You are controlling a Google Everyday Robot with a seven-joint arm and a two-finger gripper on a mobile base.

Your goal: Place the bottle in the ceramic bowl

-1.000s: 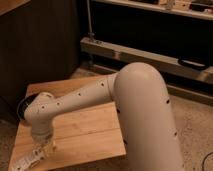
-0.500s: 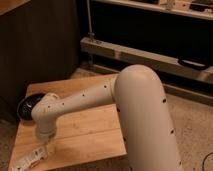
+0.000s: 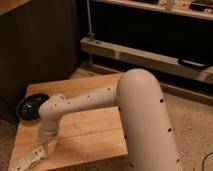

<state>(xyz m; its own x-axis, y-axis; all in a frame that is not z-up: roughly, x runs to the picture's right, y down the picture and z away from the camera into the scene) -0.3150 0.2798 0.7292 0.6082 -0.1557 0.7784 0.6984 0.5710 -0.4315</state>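
The bottle (image 3: pixel 29 159), clear with a white label and dark print, lies on its side at the front left corner of the wooden table (image 3: pixel 95 135). The ceramic bowl (image 3: pixel 30 107), round and glossy black, sits at the table's left edge, behind the bottle. My white arm reaches in from the right across the table. Its gripper (image 3: pixel 47 146) points down right at the bottle's right end, in front of the bowl. The wrist hides the contact between gripper and bottle.
The table is small, and its front and left edges lie close to the bottle. A dark wooden cabinet (image 3: pixel 45 45) stands behind it. A metal shelf frame (image 3: pixel 150 55) runs along the back right, over speckled floor (image 3: pixel 195 120).
The wrist has shifted a little to the right and down, uncovering more of the bowl. The bottle lies in nearly the same spot.
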